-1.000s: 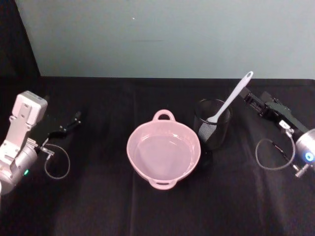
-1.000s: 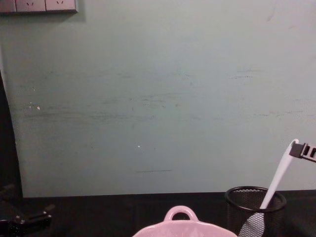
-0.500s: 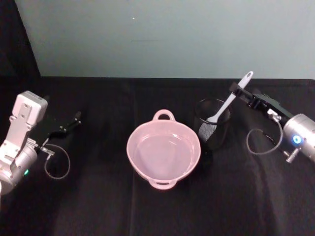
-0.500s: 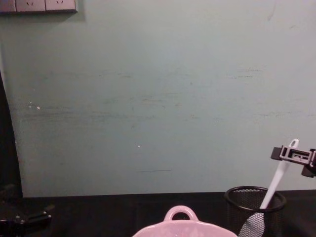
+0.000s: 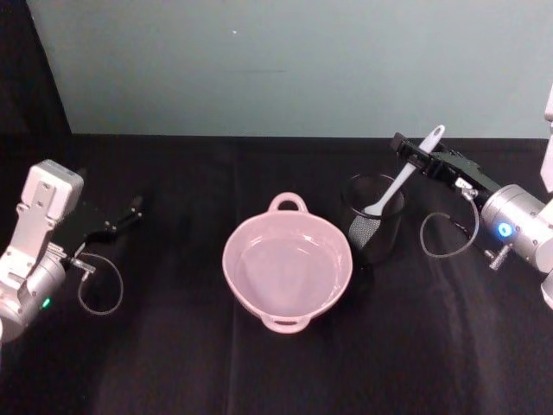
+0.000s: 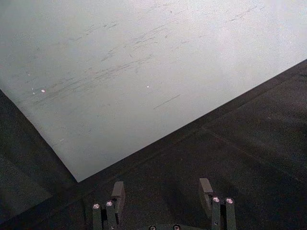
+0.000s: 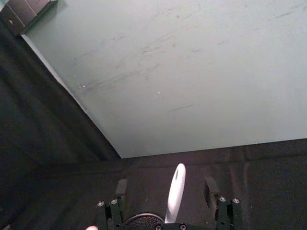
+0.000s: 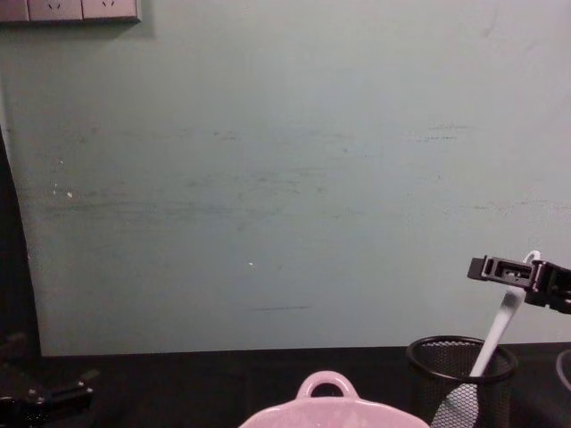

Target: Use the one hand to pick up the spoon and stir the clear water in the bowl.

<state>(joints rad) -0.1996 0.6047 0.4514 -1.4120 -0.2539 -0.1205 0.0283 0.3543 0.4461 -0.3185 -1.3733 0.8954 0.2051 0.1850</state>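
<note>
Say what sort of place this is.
Likely an indoor robot test bench: black-draped table, bare green wall with sockets, and the right gripper at a spoon in a mesh cup; the left gripper rests parked at left.

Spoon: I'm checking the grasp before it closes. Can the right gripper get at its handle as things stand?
Probably yes. The right gripper is open, jaws either side of the handle of the spoon, which sticks up free above the black mesh cup. The left gripper sits parked far left.

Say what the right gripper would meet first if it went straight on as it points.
The right gripper would likely meet the white spoon's handle, standing between its open fingers.
</note>
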